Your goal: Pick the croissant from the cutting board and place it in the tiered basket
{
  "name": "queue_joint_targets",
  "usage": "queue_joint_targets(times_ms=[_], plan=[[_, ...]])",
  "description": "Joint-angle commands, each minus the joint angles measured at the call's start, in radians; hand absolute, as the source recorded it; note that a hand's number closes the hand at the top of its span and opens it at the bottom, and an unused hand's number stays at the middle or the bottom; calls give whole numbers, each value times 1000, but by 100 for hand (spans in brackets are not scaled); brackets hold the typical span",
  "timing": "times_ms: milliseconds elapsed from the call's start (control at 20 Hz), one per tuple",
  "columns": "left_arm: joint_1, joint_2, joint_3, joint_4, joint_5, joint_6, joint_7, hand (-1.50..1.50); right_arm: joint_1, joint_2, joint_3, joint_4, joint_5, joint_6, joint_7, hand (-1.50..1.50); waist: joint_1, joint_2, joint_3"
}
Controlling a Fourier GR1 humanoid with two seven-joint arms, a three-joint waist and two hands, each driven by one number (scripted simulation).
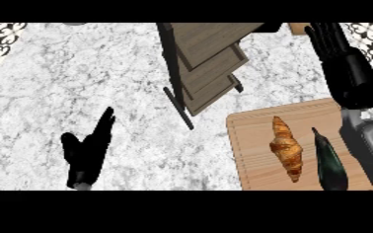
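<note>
White marbled stone covers the bench (87, 69), with a patterned tile strip showing at its far corners. Near the far right corner the right robot hand (331, 39) hangs above the bench with its fingers straight and released, grasping nothing, its forearm running down along the right edge. Below it, against the near right corner, lies the wooden cutting board (251, 143), and on it the croissant (286, 148), stretched lengthwise from the far side toward the near edge, well apart from that hand. Just beside the croissant, toward the right edge, rests a dark, slim eggplant (329, 163). Left of the board, at the middle of the far edge, stands the tiered basket (207, 54), its wooden trays stepped on a dark frame. Toward the near left corner the left robot hand (87, 150) rests open, fingers up. The croissant is likely light, soft and flaky, so it would crush or shed under pressure; its thick middle looks the best place to take hold, across the width. No brand, label or writing can be read anywhere.
</note>
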Motion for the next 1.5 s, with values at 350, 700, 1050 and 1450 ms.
queue_joint_targets(times_ms=[350, 700, 1050, 1450], plan=[[-84, 209, 129, -25, -162, 70, -83, 0, 376, -40, -150, 169, 45, -307, 130, 150, -104, 21, -15], [-167, 248, 140, 13, -204, 54, -47, 0, 667, 52, -150, -217, 95, -641, 210, -150, -60, -10, -12], [-148, 254, 132, -8, -194, 12, -58, 0, 842, -348, -72, -428, 148, -404, 526, -150, -17, -2, -16], [-237, 202, 106, 44, -242, 26, -42, 0, 661, -612, -78, -667, 123, -339, 1062, -150, 20, 6, -12]])
